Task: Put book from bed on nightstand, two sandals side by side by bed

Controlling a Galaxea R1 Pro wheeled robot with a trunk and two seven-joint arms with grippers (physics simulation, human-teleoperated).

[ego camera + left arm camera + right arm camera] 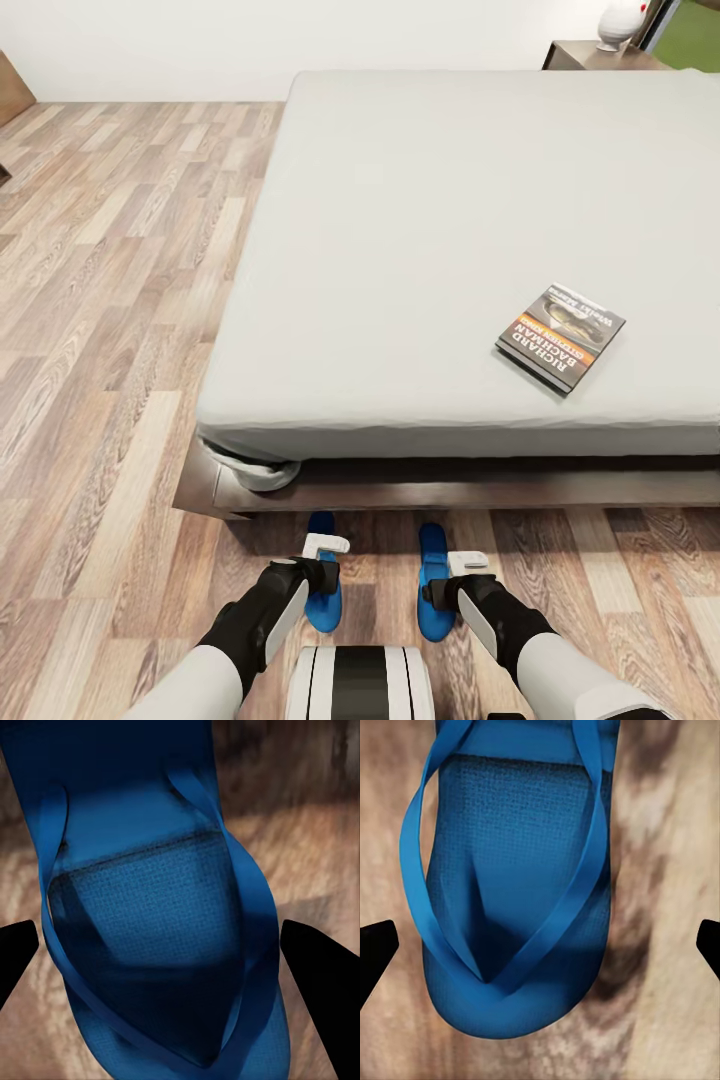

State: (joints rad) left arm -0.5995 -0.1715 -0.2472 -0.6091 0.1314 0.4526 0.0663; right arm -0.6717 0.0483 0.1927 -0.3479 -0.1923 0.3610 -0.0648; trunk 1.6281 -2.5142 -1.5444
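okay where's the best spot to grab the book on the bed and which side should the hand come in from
Probably the book's near corner, coming from the foot of the bed. It lies flat and thin on the mattress, turned askew, close to the foot edge, with that corner pointing toward the robot. Come in low and pinch across its thickness, maybe pressing into the soft surface.

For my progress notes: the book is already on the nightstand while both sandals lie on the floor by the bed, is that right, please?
Not quite: in the head view the book lies on the bed's mattress, not on the nightstand. Only the right sandal lies on the floor by the bed; the left one is held in my left gripper.
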